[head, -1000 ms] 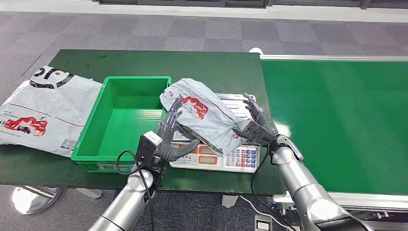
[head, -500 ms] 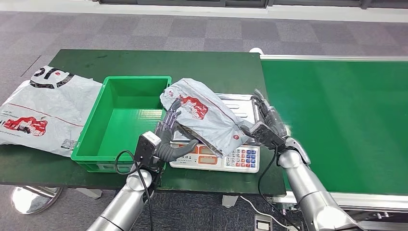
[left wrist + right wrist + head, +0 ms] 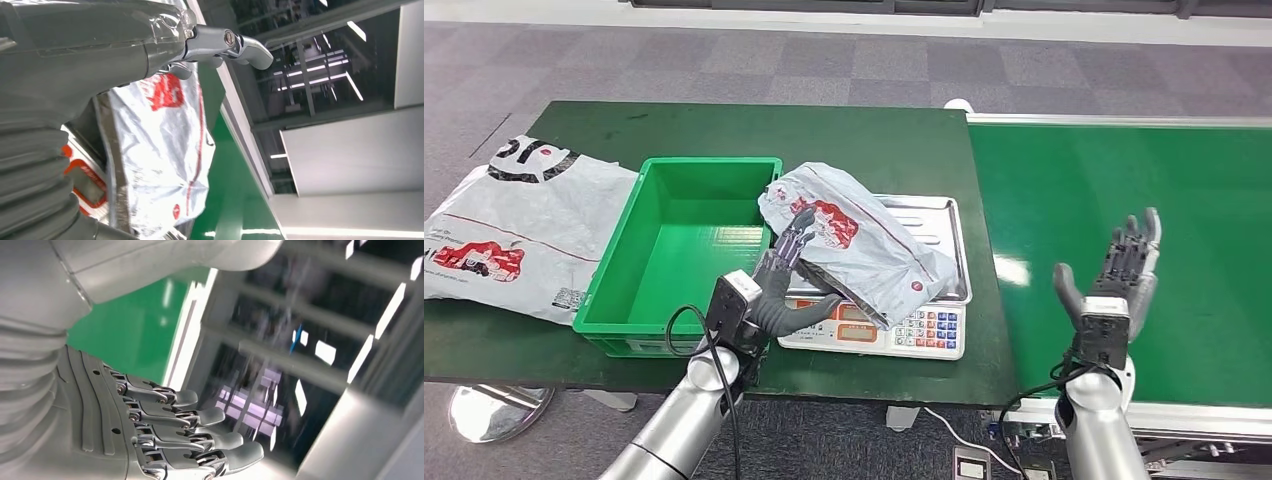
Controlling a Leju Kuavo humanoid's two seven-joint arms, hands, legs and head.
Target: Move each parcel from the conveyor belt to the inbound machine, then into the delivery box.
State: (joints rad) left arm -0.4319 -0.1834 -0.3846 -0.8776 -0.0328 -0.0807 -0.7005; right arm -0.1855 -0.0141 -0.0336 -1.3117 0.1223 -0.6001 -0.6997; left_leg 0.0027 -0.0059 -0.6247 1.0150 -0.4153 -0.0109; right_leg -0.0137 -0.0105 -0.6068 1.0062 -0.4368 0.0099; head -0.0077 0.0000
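**Weighing the parcel on the inbound scale**

Braced at its near-left edge by the open left hand (image 3: pixel 782 285), thumb under and fingers upright, the grey parcel (image 3: pixel 854 245) is kept propped on the scale (image 3: pixel 924 325), probably so it can be swung into the green box (image 3: pixel 679 250) just beside it. The right hand (image 3: pixel 1119 275) is held empty, fingers spread and upright, above the conveyor belt (image 3: pixel 1184 190), well clear of the scale.
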